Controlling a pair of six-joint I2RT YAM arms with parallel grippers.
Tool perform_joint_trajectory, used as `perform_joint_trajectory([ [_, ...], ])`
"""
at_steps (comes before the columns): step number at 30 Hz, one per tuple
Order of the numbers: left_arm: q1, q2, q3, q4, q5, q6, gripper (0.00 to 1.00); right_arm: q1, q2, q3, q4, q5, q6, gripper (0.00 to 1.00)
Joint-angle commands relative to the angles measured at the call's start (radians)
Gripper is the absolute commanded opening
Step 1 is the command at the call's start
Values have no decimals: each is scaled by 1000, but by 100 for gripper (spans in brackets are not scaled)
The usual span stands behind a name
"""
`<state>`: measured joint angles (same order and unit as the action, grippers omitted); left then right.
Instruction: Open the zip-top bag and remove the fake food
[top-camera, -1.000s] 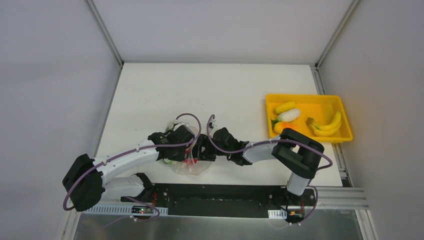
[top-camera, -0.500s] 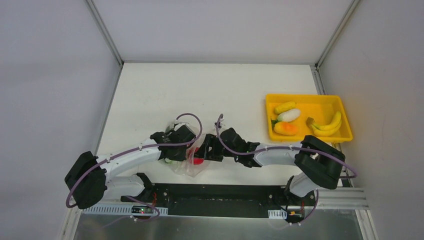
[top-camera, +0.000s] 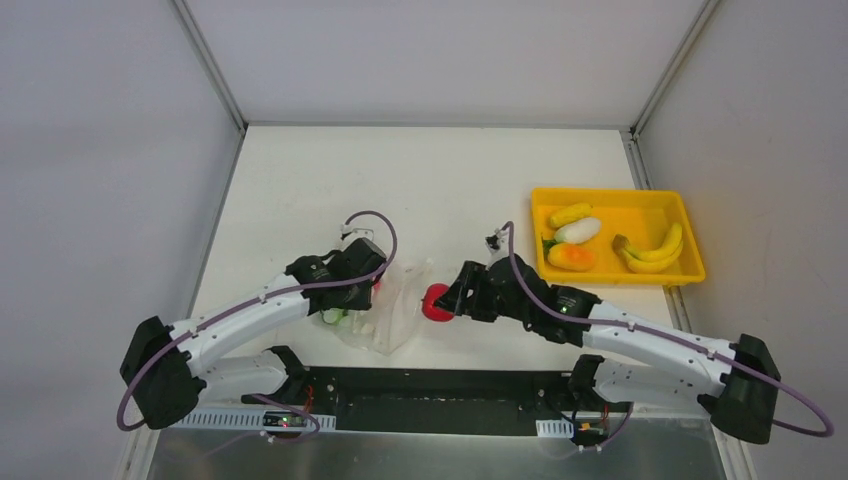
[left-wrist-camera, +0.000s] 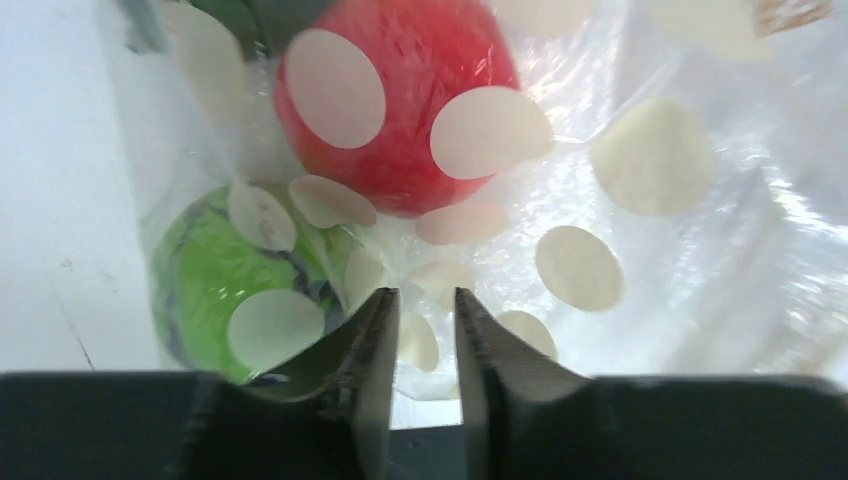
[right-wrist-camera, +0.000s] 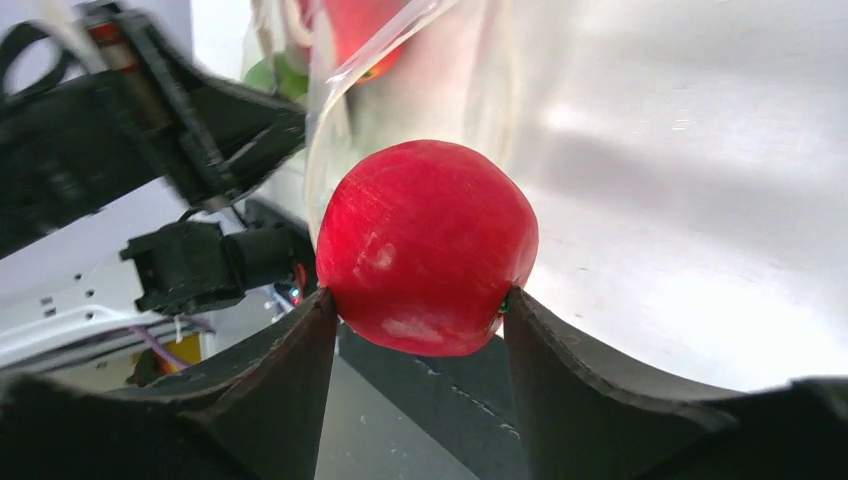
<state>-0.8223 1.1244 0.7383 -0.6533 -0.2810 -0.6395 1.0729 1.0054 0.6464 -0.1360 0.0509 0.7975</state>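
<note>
The right gripper (top-camera: 447, 300) is clamped on a red apple (top-camera: 436, 303). One finger presses on each side of it. The apple is out of the zip-top bag (top-camera: 392, 318), just beside the bag's right edge.

The bag lies on the white table (top-camera: 420, 180), near the front edge, between the two arms. It is see-through with white dots. The left gripper (top-camera: 372, 290) is at the bag's left side. Its fingers (left-wrist-camera: 378, 330) are almost together, with nothing between them. Inside the bag are a second red apple (left-wrist-camera: 400, 110) and a green piece (left-wrist-camera: 205, 285), touching each other.

A yellow tray (top-camera: 692, 222) sits well off to the right. In it lie bananas (top-camera: 655, 250), a corn (top-camera: 570, 214), a white piece (top-camera: 579, 230) and an orange piece (top-camera: 570, 257).
</note>
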Motion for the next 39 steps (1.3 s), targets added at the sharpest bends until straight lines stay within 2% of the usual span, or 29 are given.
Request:
perform_joint_trajectory([
  [1,11,-112,100,-125,-87,33,36,-40,-88,104,-288,163,-20,38],
  [5,11,-213,167,-213,-155,76,57,-134,-150,169,-419,262,-24,36],
  [8,11,-293,209,-270,-219,124,67,-240,-179,202,-478,317,-56,34],
  [15,11,-472,217,-288,-306,284,82,-626,-144,268,-490,369,-191,33],
  [23,11,-566,109,-203,-334,340,92,-1060,53,324,-293,304,-285,35],
  [27,11,-553,84,-191,-335,328,93,-1184,188,356,-201,279,-279,43],
  [31,11,-530,90,-204,-365,326,93,-1253,301,397,-165,259,-280,64],
  [35,11,-527,89,-204,-379,325,93,-1265,324,415,-160,231,-297,79],
  [39,12,-518,89,-197,-393,330,94,-1263,270,392,-158,131,-305,82],
])
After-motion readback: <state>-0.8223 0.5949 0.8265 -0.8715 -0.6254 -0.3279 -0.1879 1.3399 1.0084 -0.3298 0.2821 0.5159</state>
